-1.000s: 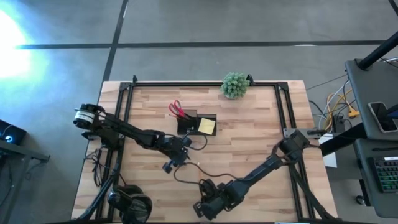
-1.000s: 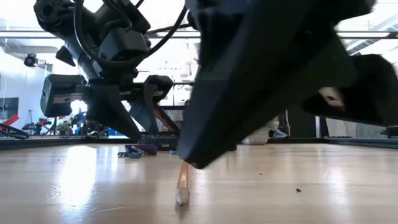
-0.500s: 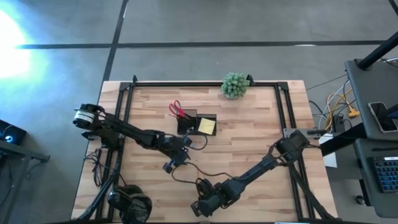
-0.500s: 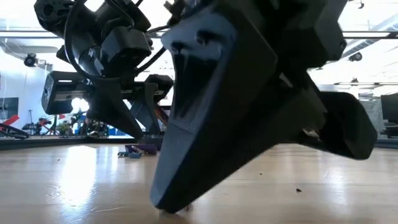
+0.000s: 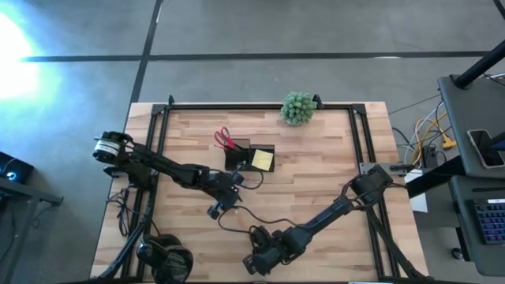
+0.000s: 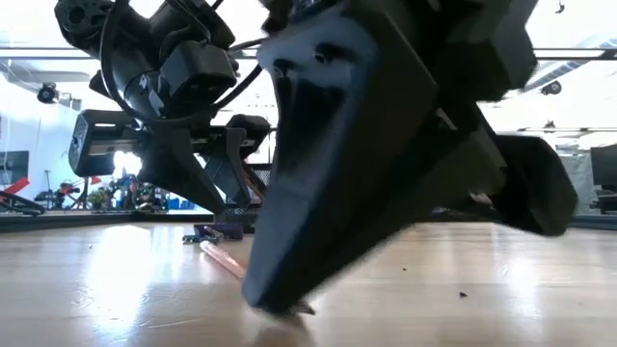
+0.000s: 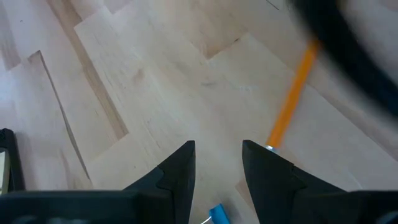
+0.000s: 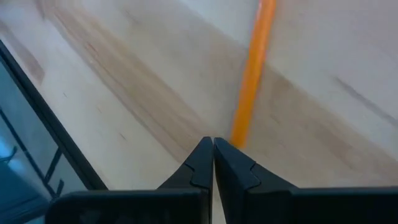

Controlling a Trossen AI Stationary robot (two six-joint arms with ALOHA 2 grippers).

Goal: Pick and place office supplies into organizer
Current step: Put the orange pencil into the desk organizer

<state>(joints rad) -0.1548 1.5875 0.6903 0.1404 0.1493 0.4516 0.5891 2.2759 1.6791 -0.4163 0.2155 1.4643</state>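
Note:
An orange pencil (image 8: pixel 252 74) lies flat on the wooden table; it also shows in the low view (image 6: pixel 224 260) and the left wrist view (image 7: pixel 289 99). My right gripper (image 8: pixel 213 149) is shut, down at the table near its near edge (image 5: pixel 251 267), at the pencil's near end. My left gripper (image 7: pixel 217 155) is open and empty above the table's middle (image 5: pixel 215 209), with a small blue item (image 7: pixel 217 214) below it. The black organizer (image 5: pixel 241 154) holds red-handled scissors (image 5: pixel 224 140) and a yellow sticky-note pad (image 5: pixel 263 159). My right gripper touches the pencil's near end (image 8: pixel 237 138) with the outer side of one shut finger (image 8: pixel 233 163), not between the two. The fingers slant down toward the table (image 6: pixel 275 301) and lie roughly across the pencil's line. The pencil lies flat on the table.
A green ball-shaped plant (image 5: pixel 297 107) stands at the far edge. Black headphones (image 5: pixel 166 260) lie at the near left corner. A black frame (image 5: pixel 260 106) runs around the tabletop. Cables trail between the two arms (image 5: pixel 237 217).
My right gripper has tipped lower toward the table and gone slightly toward the left edge. The pencil has turned about on the table: it pointed toward the near edge, and now it lies slanted, its far end toward the left.

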